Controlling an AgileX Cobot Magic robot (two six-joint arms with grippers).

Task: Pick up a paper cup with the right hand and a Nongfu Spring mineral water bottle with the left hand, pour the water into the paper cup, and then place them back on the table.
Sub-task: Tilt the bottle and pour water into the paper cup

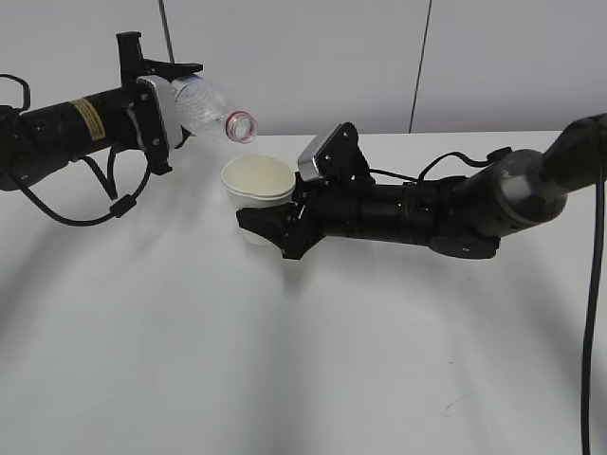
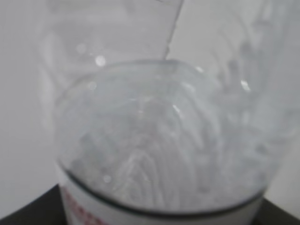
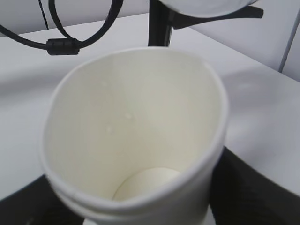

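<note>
Paper cup (image 1: 258,183) cream-white, squeezed oval in right hand (image 1: 272,227), clear bottle (image 1: 211,107) tilted in left hand (image 1: 156,104)

Spreading wide and white across the foreground as a tabletop (image 1: 313,379), catching soft grey shadows under even, diffuse light. Rising behind as a pale grey wall (image 1: 313,57), being split into panels by thin dark vertical seams (image 1: 420,62).
</note>
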